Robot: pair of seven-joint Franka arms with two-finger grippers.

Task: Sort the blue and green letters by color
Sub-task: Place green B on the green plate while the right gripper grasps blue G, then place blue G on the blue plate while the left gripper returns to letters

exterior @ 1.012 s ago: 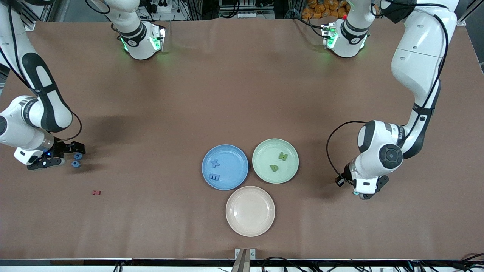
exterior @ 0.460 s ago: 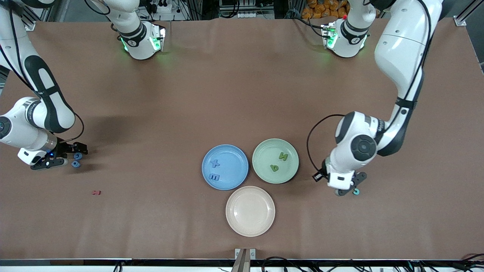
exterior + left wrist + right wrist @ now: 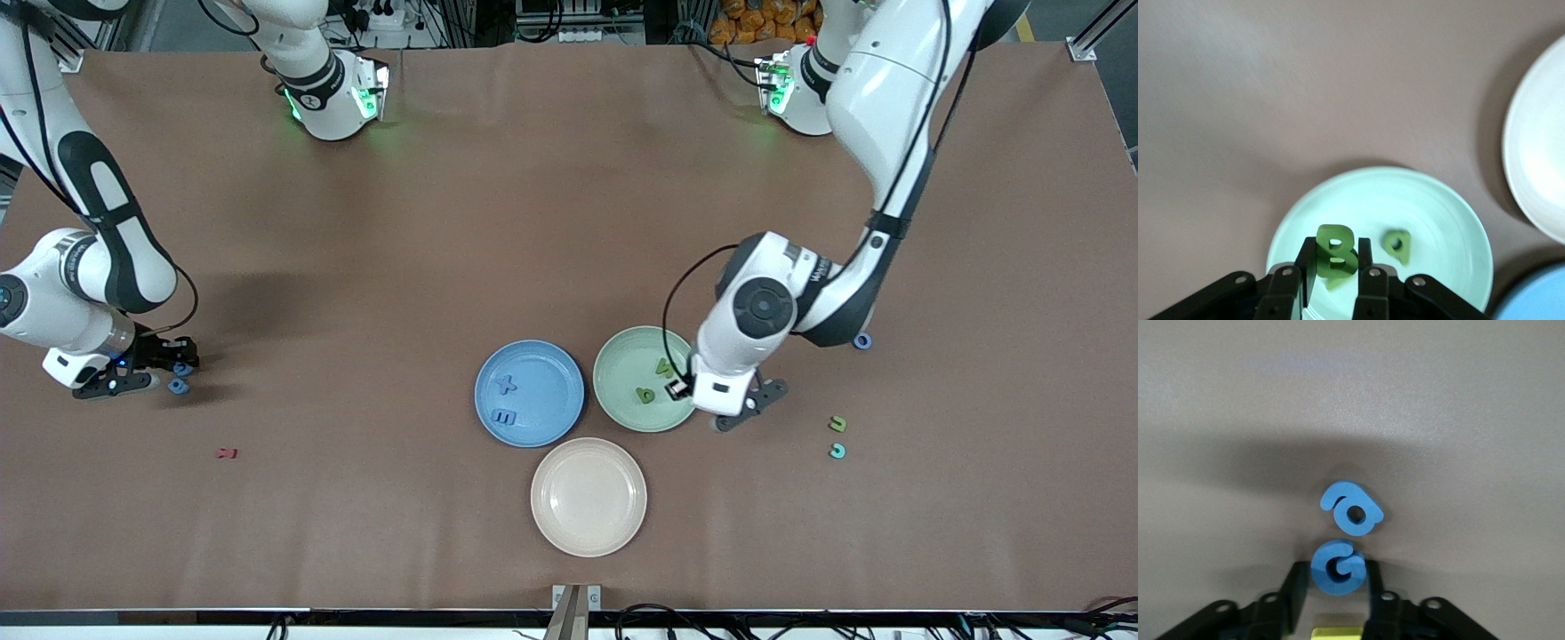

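Holding a green B (image 3: 1335,250), left hand (image 3: 740,416) sits at the green plate (image 3: 622,356) rim, plate straight under it; right hand (image 3: 147,369) narrows on the blue G (image 3: 1337,567) on the desk.

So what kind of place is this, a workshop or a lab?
Most likely a robotics lab: two white robot arms bolted at a brown-covered table, aluminium framing and cabling along its edge, and round blue, green and beige plates.
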